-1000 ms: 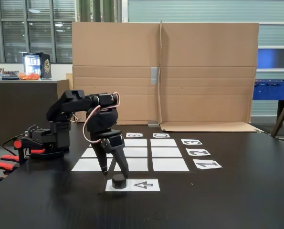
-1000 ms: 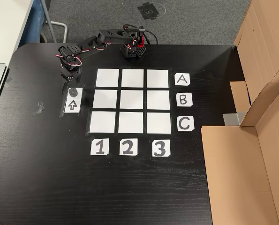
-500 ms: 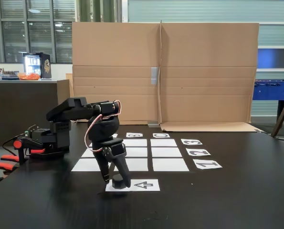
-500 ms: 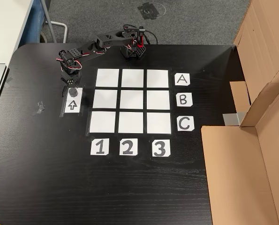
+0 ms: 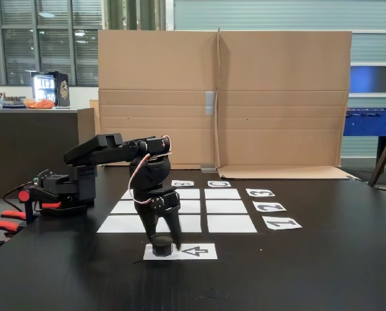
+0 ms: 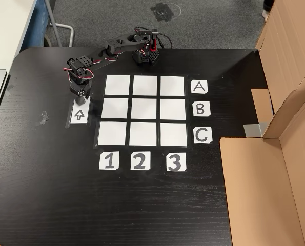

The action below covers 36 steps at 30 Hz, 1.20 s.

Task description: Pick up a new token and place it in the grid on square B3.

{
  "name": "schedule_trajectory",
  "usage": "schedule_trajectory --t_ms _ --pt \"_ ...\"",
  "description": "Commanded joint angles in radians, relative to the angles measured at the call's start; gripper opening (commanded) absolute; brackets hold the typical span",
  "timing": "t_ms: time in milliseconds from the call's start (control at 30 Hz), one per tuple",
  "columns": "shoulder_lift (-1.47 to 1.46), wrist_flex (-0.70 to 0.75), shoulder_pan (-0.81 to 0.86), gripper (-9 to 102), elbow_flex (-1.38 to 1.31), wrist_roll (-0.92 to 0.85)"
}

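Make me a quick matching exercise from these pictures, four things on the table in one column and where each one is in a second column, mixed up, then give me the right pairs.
Things:
1. token
2. gripper
3. square B3
4. card marked 1

Places:
a. bare, in the grid's middle row, next to the B card
b. on the arrow sheet, on the end the arrowhead points to
c. below the grid's left column in the fixed view from above
d. down over the token, a finger on each side

Pairs: 1-b, 2-d, 3-a, 4-c
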Motion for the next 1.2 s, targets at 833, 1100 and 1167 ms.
schedule_trajectory --t_ms 833,1100,1167 --pt "0.06 0.017 0.011 63 -0.035 -0.035" --pt "0.084 0.017 0.092 63 -0.035 -0.032" --pt "0.092 0.017 0.118 63 -0.035 -0.035"
